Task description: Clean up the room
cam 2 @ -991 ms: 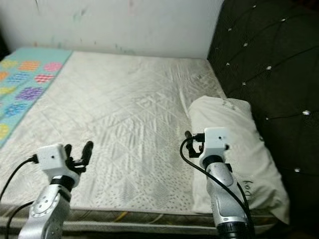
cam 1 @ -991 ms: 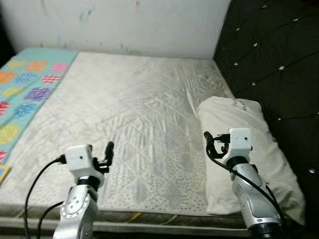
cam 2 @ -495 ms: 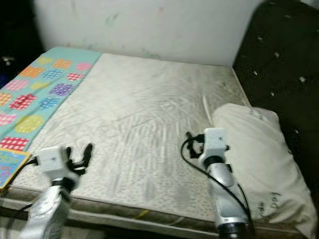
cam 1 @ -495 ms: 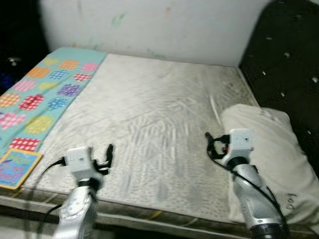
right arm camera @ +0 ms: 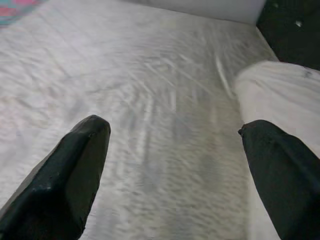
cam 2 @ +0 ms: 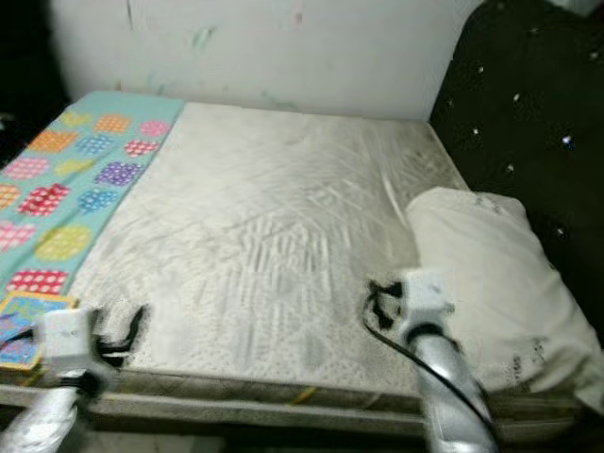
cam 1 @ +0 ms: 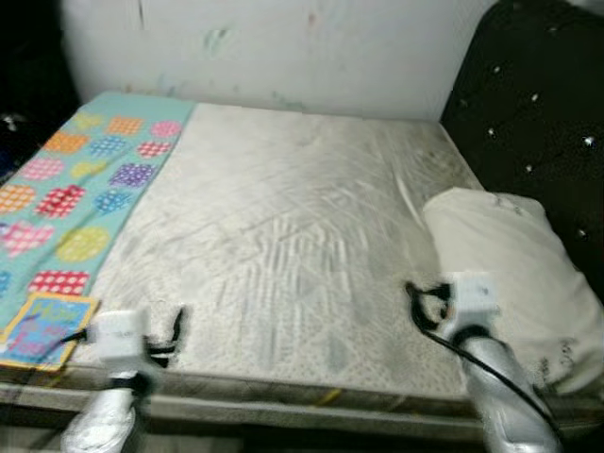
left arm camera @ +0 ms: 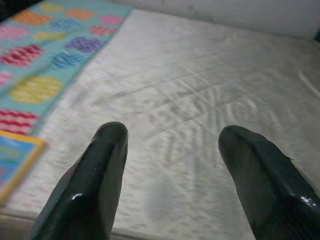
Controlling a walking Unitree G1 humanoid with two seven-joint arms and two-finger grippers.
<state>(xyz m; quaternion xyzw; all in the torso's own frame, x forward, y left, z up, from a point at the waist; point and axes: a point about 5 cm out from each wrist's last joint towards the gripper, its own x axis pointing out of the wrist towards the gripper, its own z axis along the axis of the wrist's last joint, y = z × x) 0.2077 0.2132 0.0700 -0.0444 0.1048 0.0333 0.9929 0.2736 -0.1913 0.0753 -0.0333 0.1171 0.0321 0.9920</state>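
Observation:
A bare white mattress (cam 1: pixel 283 217) lies in front of me. A white pillow (cam 1: pixel 500 255) rests on its right side against the headboard. A teal blanket (cam 1: pixel 75 179) with coloured patches covers the left strip of the bed. A colourful book (cam 1: pixel 42 326) lies on the blanket's near corner. My left gripper (left arm camera: pixel 172 135) hovers open over the near left edge, beside the book, with nothing between its fingers. My right gripper (right arm camera: pixel 175 130) is open and empty above the near right part of the mattress, just left of the pillow.
A black tufted headboard (cam 1: pixel 538 104) stands along the right side. A white marked wall (cam 1: pixel 283 47) closes off the far side. The mattress's front edge (cam 1: pixel 311 401) runs just below both grippers. The eye views are blurred.
The whole picture has shifted, so the camera has moved. Both arms now sit lower in the picture and look blurred. Both grippers are still open and empty.

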